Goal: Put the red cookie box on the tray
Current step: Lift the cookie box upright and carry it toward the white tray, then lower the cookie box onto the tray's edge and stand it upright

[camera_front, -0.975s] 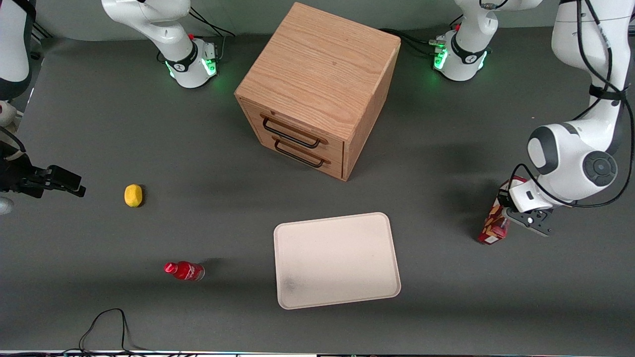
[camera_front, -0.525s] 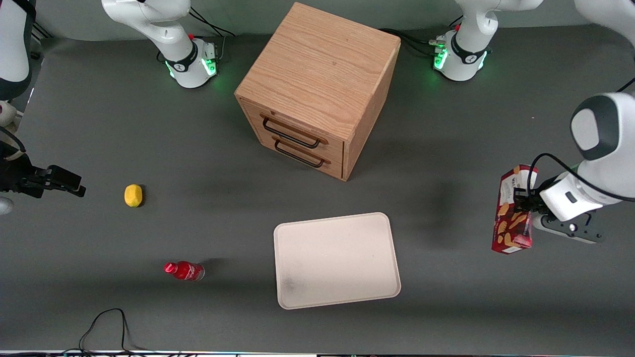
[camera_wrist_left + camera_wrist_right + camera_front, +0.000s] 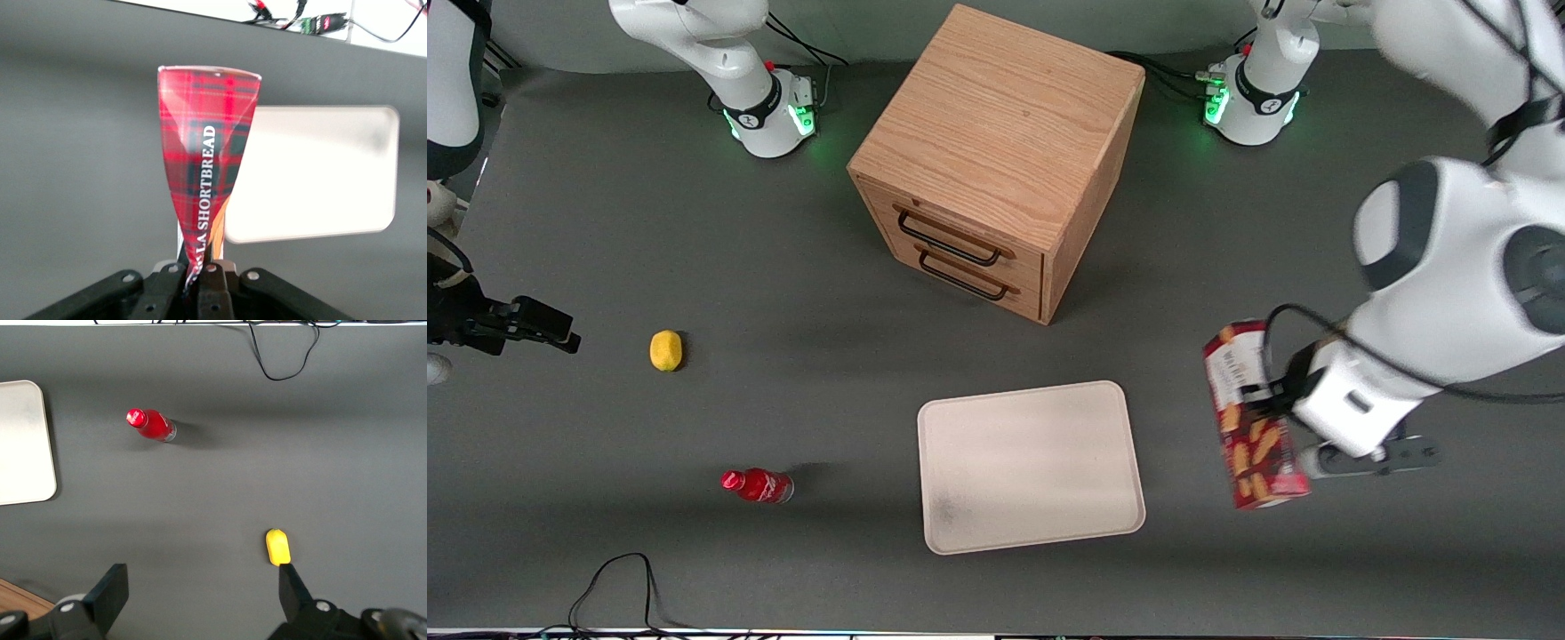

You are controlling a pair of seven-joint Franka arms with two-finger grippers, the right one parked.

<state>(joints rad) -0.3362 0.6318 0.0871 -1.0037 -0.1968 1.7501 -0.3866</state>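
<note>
The red cookie box (image 3: 1251,418) hangs in the air, lifted off the table, beside the tray (image 3: 1030,467) toward the working arm's end. It is a long dark-red carton with cookie pictures. My left gripper (image 3: 1282,418) is shut on it, pinching it near the middle. In the left wrist view the box (image 3: 205,160) juts out from the gripper (image 3: 198,272) with its plaid side showing, and the pale tray (image 3: 320,173) lies beside it below. The tray is flat, cream-pink, with a low rim and nothing on it.
A wooden two-drawer cabinet (image 3: 1000,160) stands farther from the front camera than the tray. A small red bottle (image 3: 758,485) and a yellow lemon (image 3: 665,349) lie toward the parked arm's end. A black cable (image 3: 618,578) loops near the front edge.
My left gripper has lifted the cookie box off the table and carried it toward the tray and nearer the front camera. The box has tilted as it moved.
</note>
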